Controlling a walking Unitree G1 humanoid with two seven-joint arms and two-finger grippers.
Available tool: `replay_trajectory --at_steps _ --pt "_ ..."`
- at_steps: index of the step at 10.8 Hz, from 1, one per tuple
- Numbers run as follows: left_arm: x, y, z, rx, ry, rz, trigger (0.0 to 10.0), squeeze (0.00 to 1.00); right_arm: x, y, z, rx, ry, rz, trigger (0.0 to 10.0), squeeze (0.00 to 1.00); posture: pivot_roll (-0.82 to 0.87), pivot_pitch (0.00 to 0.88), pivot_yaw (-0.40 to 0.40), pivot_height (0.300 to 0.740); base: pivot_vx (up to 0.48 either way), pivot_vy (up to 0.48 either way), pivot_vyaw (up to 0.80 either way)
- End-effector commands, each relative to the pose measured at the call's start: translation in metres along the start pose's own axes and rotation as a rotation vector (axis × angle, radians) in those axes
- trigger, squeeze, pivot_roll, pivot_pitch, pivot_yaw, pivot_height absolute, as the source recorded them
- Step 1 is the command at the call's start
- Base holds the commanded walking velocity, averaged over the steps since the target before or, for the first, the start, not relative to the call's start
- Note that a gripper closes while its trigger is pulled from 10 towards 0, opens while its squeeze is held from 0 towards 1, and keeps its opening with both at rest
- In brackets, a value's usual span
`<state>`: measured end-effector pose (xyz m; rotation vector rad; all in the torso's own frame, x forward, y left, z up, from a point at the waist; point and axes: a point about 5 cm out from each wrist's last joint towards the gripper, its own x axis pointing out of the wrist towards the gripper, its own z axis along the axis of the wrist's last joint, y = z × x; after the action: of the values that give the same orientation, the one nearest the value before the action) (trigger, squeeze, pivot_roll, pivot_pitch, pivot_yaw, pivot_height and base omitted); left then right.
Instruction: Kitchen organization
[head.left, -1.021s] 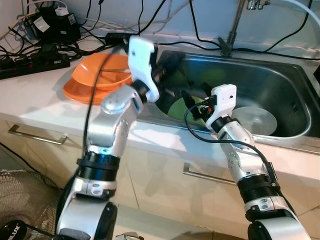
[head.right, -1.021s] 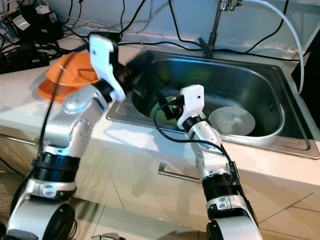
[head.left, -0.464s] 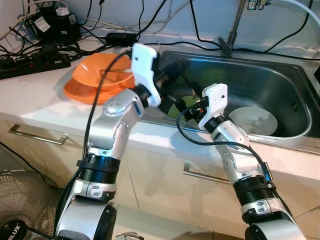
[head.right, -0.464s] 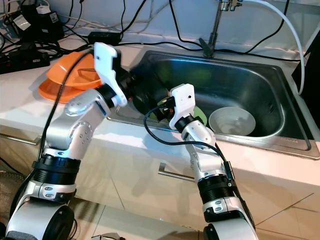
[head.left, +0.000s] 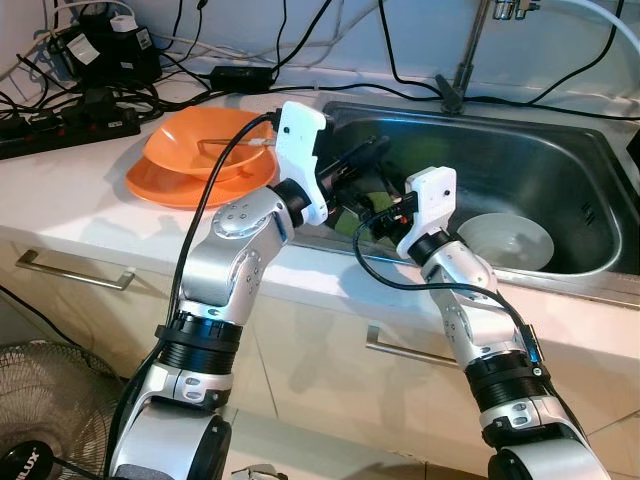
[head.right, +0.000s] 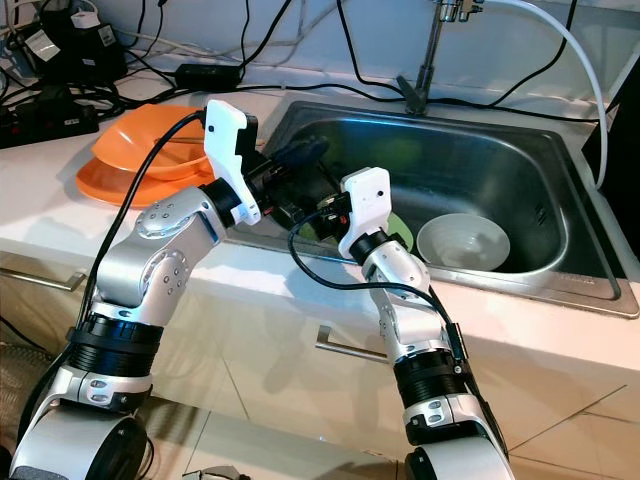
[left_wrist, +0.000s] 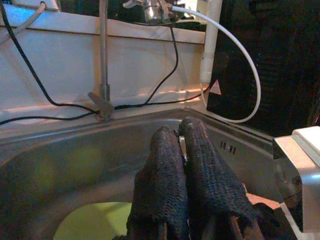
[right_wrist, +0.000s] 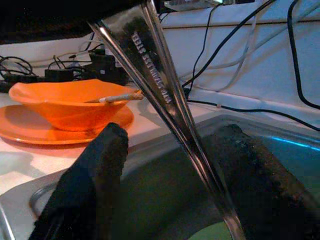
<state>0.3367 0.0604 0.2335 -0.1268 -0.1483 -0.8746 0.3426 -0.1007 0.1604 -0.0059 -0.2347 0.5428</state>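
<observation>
Your left gripper (left_wrist: 182, 150) pinches a metal utensil (right_wrist: 160, 85), probably a spoon, above the sink's (head.left: 560, 150) left edge; close your wide-open right gripper (right_wrist: 170, 165) squarely on its handle.

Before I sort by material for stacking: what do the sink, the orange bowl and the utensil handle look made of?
Rectangular sink basin: brushed stainless steel, dull grey reflections. Orange bowl on its matching orange plate: probably plastic or melamine, opaque with a soft sheen. Slim utensil handle between the right pincer's fingers: polished metal, mirror-bright with stamped lettering.

White counter (head.left: 70, 190) — orange plate (head.left: 160, 185)
</observation>
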Motion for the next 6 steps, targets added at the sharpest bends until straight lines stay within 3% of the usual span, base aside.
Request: replay_trajectory --at_steps 1,6 --pt "0.0000 -0.0003 0.0043 0.008 -0.008 -0.007 10.0 0.00 -0.0010 -0.0004 -0.0014 0.004 0.002 -0.011 0.0 0.00 0.08 0.000 0.028 0.740 0.000 0.000 0.00" --pt "-0.0006 0.0048 0.0082 0.020 -0.016 0.017 10.0 0.00 -0.0011 -0.0020 -0.0022 0.005 0.005 -0.014 0.0 0.00 0.09 0.000 0.028 0.740 0.000 0.000 0.00"
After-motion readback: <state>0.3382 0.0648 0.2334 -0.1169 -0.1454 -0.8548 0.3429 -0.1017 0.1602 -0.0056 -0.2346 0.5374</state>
